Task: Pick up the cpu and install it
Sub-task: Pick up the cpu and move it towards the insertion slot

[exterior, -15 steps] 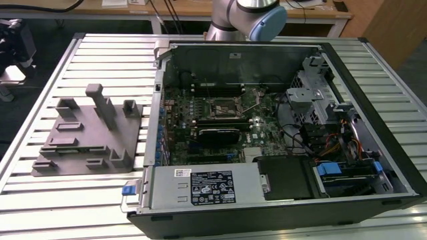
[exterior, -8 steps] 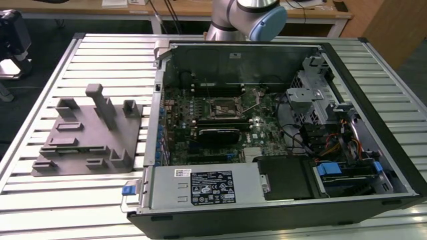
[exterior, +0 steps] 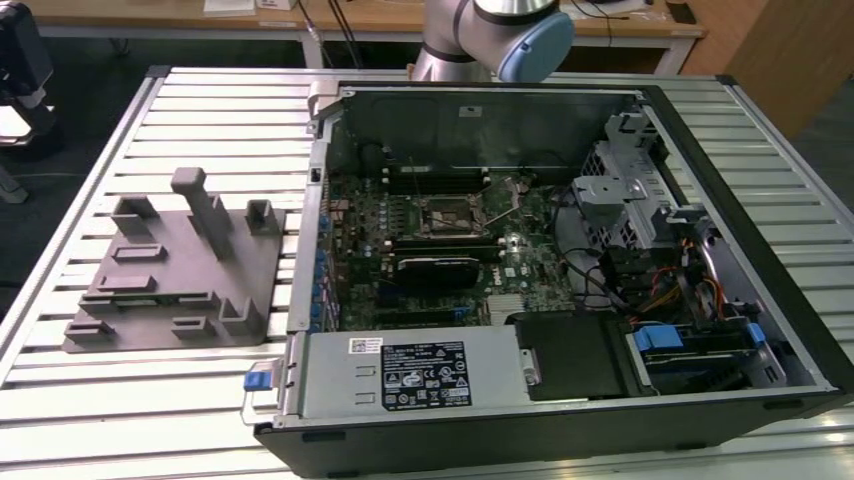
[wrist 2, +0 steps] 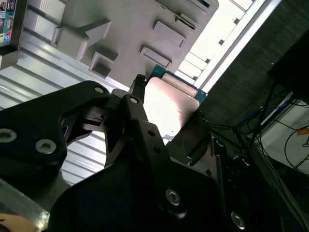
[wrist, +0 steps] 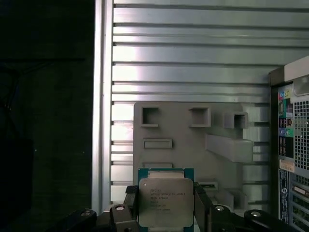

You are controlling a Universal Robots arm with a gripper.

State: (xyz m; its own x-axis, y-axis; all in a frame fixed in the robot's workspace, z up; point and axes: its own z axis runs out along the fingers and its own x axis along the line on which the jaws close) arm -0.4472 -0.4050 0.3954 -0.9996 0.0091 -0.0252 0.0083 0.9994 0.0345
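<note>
In both wrist views the cpu (wrist: 165,200) (wrist 2: 170,102), a small square chip with a pale silver top and a green-edged board, sits clamped between the black fingers (wrist: 129,209) of my gripper (wrist: 165,209). The gripper is shut on it and holds it in the air above the slatted table, over the near side of the grey plastic fixture (wrist: 188,140) (wrist 2: 130,29). In the exterior view the open computer case (exterior: 534,110) lies on the table with its motherboard socket (exterior: 447,212) exposed at the middle.
The grey fixture (exterior: 174,270) lies at the exterior view's left of the case. The arm's base (exterior: 494,35) rises behind the case. Cables, drive cages and a power supply (exterior: 414,375) crowd the case. The table edge (wrist: 101,121) borders dark floor.
</note>
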